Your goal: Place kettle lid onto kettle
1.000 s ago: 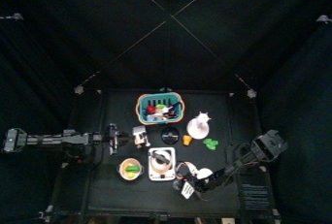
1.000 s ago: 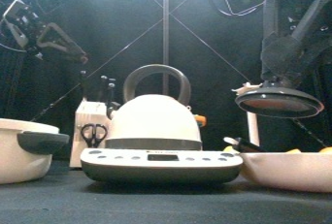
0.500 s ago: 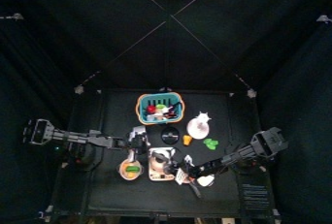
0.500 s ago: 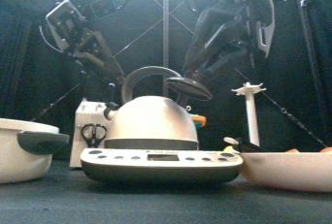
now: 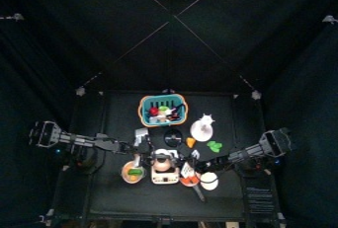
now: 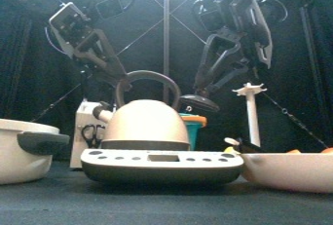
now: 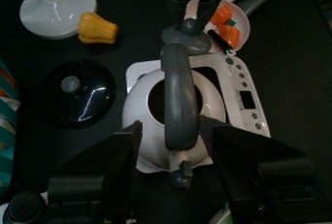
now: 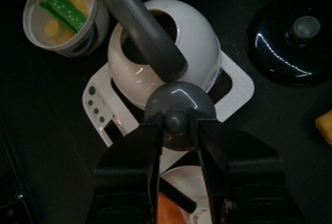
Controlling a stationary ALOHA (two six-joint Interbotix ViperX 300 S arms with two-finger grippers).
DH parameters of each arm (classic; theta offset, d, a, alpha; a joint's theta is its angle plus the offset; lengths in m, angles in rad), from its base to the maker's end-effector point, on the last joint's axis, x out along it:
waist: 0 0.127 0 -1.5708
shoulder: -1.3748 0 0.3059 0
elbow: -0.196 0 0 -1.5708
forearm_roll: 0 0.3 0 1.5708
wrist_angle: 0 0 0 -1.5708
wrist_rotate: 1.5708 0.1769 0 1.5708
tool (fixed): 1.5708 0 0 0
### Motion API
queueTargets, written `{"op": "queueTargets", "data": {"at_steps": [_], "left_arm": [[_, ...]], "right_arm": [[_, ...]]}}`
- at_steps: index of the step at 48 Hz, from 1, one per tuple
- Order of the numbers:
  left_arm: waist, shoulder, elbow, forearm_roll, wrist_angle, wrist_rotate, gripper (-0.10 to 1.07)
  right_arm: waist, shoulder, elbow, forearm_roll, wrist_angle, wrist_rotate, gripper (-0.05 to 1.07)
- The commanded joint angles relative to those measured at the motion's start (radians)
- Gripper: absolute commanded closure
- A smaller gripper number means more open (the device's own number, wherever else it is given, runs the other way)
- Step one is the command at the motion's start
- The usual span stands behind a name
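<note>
Gripping: right end effector [image 8: 183, 143] clenched on kettle lid [image 8: 178, 105] by its knob, lid held beside handle [image 7: 178, 92] above kettle [image 6: 136, 130] | left end effector [image 7: 178, 143] released, jaws spread either side of kettle's open mouth | kettle seated on white base [image 6: 162, 165] on bench [image 6: 156, 205]

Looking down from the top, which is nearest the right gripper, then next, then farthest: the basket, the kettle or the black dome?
1. kettle: at the table's front, right beside the right gripper.
2. black dome: mid-table.
3. basket: at the back.
</note>
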Motion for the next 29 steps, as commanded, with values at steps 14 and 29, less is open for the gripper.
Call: {"op": "queueTargets", "data": {"at_steps": [14, 29], "left_arm": [[0.002, -0.031, -0.018, -0.078, 0.077, 0.000, 0.29], [-0.015, -0.029, -0.035, -0.130, 0.064, 0.002, 0.29]], "right_arm": [[-0.017, 0.046, -0.074, -0.063, -0.147, 0.002, 0.43], [-0.061, 0.026, -0.058, -0.075, -0.118, 0.000, 0.43]]}}
